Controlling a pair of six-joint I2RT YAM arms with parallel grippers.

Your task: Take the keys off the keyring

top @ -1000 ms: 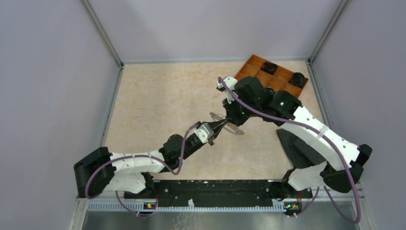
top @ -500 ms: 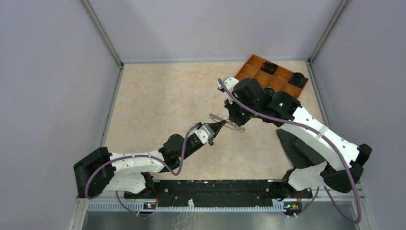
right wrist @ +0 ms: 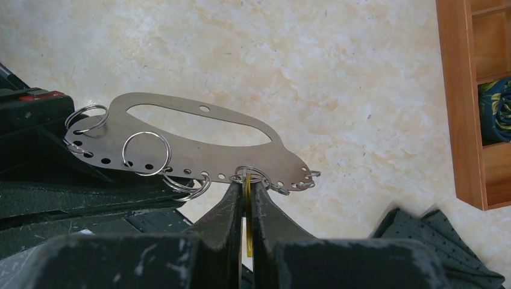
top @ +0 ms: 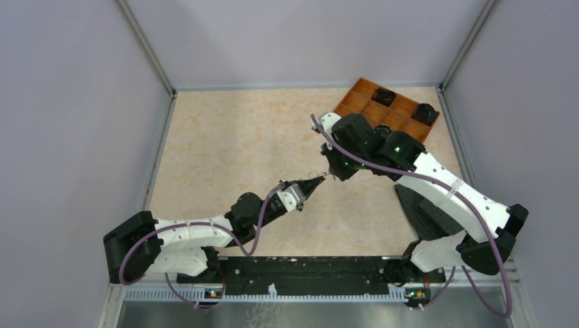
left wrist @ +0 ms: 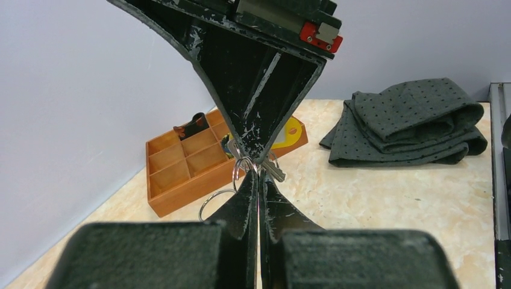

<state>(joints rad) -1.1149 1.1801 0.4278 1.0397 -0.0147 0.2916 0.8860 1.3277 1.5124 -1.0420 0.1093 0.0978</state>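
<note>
While the top view just shows us left gripper [top: 316,182] and right gripper [top: 334,173] meeting tip to tip above the table [top: 225,137], our left wrist has fingers [left wrist: 244,201] clamped on the keyring [right wrist: 205,158] edge under the keys [left wrist: 274,173], and our right wrist's fingers [right wrist: 226,208] pinch the yellow tag [right wrist: 247,180].

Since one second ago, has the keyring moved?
Yes. In the top view the keyring tipped from flat to nearly edge-on, shrinking toward the orange tray.

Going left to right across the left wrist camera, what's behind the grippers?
Tray → cloth → rail.
</note>
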